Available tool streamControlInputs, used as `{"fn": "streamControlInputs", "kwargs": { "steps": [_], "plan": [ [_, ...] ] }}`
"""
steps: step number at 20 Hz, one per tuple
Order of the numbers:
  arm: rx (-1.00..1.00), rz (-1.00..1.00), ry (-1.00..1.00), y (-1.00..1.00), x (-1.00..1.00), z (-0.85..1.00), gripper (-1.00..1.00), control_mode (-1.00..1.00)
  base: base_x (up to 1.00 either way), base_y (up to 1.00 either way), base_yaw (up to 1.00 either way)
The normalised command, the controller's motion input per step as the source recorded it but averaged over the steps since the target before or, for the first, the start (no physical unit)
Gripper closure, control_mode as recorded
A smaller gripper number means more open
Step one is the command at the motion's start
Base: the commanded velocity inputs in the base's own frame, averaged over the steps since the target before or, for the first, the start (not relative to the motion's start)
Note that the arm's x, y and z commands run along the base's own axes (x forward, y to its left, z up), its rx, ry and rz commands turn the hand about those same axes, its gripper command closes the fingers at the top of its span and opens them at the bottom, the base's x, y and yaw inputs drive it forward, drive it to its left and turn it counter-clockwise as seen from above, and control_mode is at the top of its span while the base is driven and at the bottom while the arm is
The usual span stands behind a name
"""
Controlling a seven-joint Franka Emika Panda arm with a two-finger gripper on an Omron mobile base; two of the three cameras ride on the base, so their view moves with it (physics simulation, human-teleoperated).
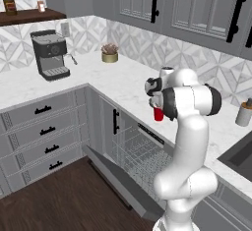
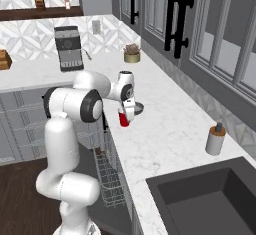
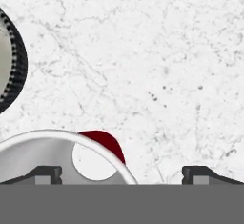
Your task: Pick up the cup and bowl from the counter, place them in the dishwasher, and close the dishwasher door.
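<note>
From the left base camera, the arm is bent over the counter [image 1: 98,72] and the gripper [image 1: 156,108] points down with the red cup [image 1: 158,114] standing right at its tips, near the counter's front edge. Below it the dishwasher [image 1: 142,151] is open, its door [image 1: 118,176] dropped flat and the wire rack [image 1: 142,158] showing. Farther back there's a coffee machine [image 1: 49,55] and a potted plant [image 1: 110,53], plus a soap bottle [image 1: 243,113] off to the right by the sink [image 1: 238,156]. From the right base camera the cup [image 2: 123,118] is on the counter [image 2: 165,129] by the gripper [image 2: 126,113], and the grey bowl [image 2: 137,109] sits on the marble just behind it, touching or nearly so, can't tell which. In the hand camera the fingers [image 3: 47,174] are spread fairly wide; the cup's [image 3: 102,144] white rim sits over the left one, but it isn't pinched. The bowl [image 3: 12,66] peeks in at the left edge.
</note>
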Motion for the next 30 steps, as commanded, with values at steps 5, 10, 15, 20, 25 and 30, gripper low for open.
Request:
{"fn": "streamControlInputs", "kwargs": {
  "steps": [5,10,15,20,25,30],
  "plan": [
    [0.00,-0.07,0.00,0.00,0.21,-0.15,-1.00,-1.00,0.00,0.00,0.00],
    [0.00,-0.06,-0.01,0.00,-0.04,-0.30,1.00,-1.00,0.00,0.00,0.00],
    [0.00,-0.03,-0.06,0.02,-0.38,-0.44,1.00,-1.00,0.00,0.00,0.00],
    [0.00,-0.01,-0.04,0.05,-0.39,0.01,1.00,-1.00,0.00,0.00,0.00],
    [-0.02,0.00,-0.01,0.32,-0.45,0.44,1.00,-1.00,0.00,0.00,0.00],
    [-0.04,0.00,0.00,0.46,-0.36,0.34,1.00,-1.00,0.00,0.00,0.00]
  ]
}}
